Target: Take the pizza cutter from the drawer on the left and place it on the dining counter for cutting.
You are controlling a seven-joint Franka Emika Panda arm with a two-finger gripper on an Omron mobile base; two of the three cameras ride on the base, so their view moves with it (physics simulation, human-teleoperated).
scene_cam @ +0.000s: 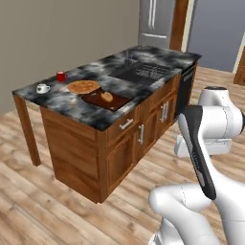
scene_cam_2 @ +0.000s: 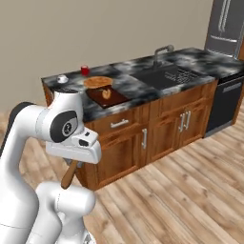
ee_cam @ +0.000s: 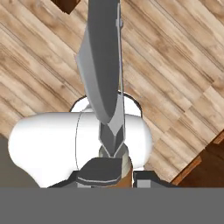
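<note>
My two-finger gripper (ee_cam: 114, 174) clamps the brown-handled, grey-wheeled pizza cutter (ee_cam: 104, 65), well short of the black-grey marbled dining counter (scene_cam_2: 128, 86); the thin handle hold may slip in transit.

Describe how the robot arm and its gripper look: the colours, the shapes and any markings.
The arm is made of glossy white, rounded segments with bulbous joints. A long black tapered panel runs along one link in the left base view. In the right base view, a round dark grey cap with a small pale mark sits on a joint. The gripper has two small, dark grey, blocky finger tips in the hand view. No cables are visible.
</note>
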